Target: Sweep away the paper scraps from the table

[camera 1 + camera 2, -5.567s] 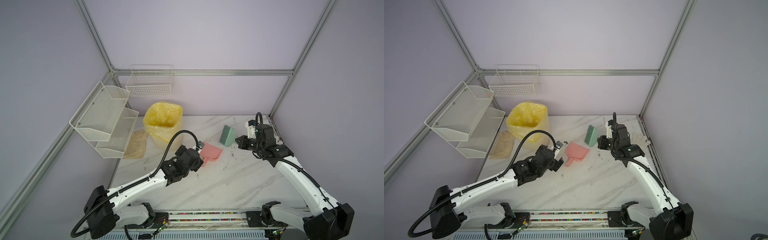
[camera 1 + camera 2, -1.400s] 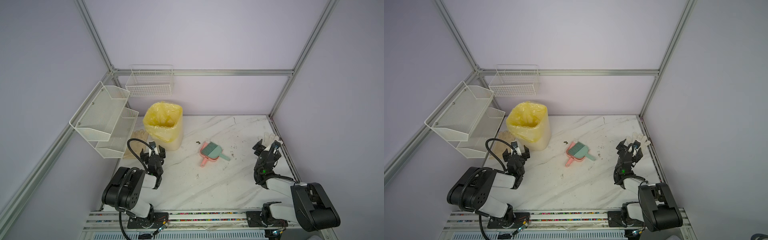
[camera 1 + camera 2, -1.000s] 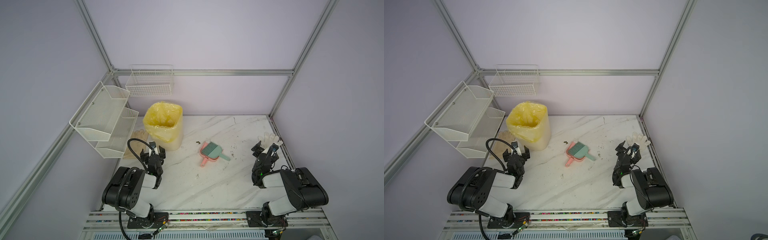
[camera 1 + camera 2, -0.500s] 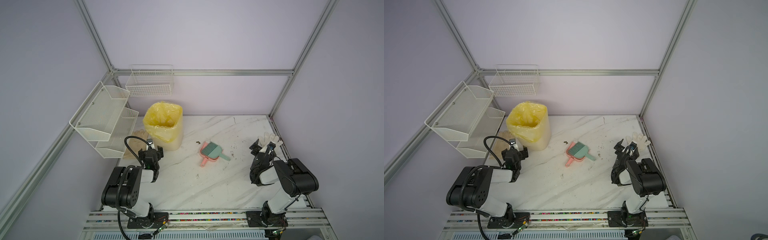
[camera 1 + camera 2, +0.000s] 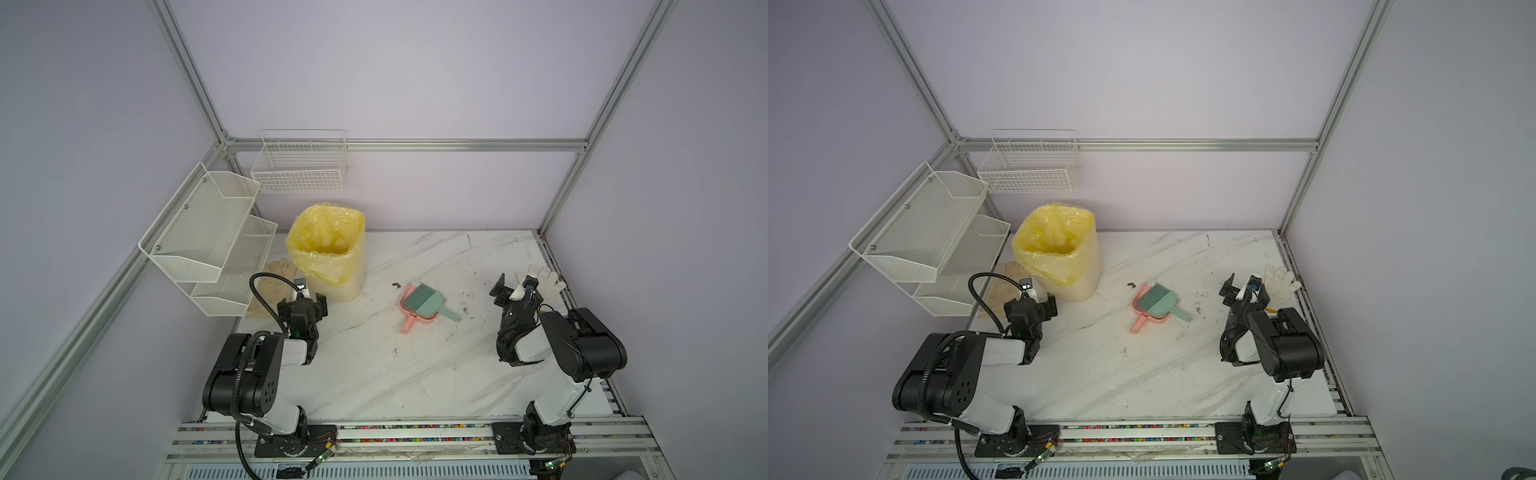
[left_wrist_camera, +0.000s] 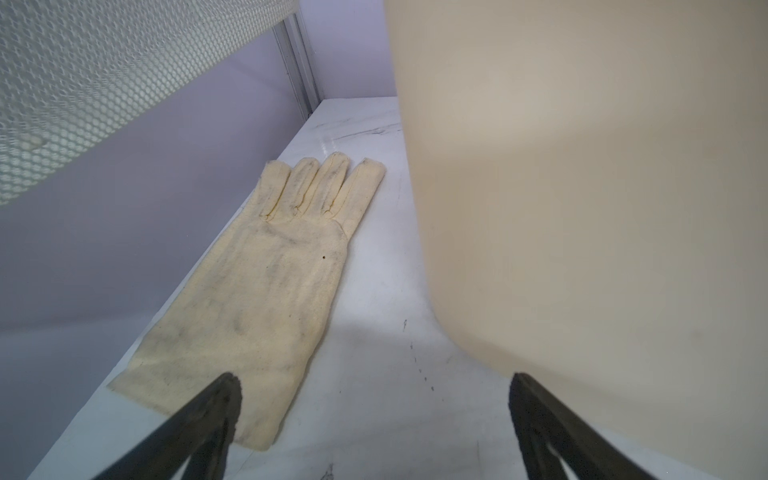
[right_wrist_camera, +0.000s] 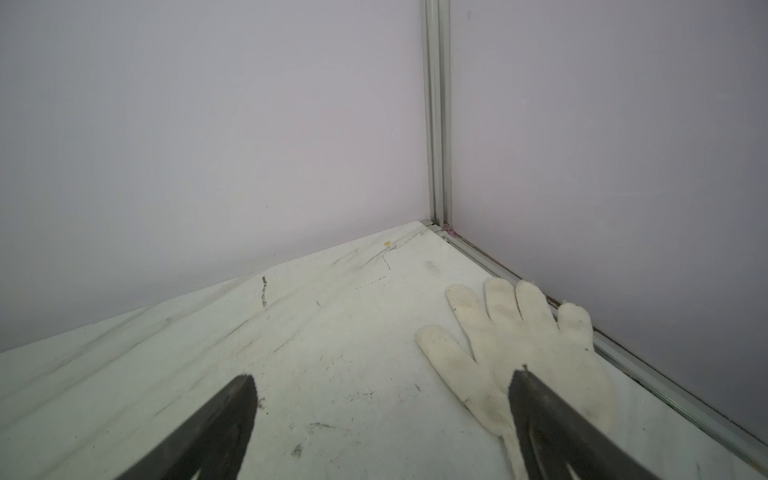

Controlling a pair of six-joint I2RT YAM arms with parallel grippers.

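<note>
pink dustpan (image 5: 419,312) and brush (image 5: 428,300) lie between your left claw (image 5: 302,305) and right claw (image 5: 515,291), both released and empty. no paper scraps visible on the table (image 5: 374,374). looks finished, so next you'd only check for strays.

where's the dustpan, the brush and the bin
pink dustpan (image 5: 409,325): a top view, on its handle
green brush (image 5: 428,303): a top view, on its head
bin (image 5: 340,289): a top view, on its front wall

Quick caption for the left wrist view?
Open left gripper over the table, a cream glove lying flat beside the beige bin.
</note>
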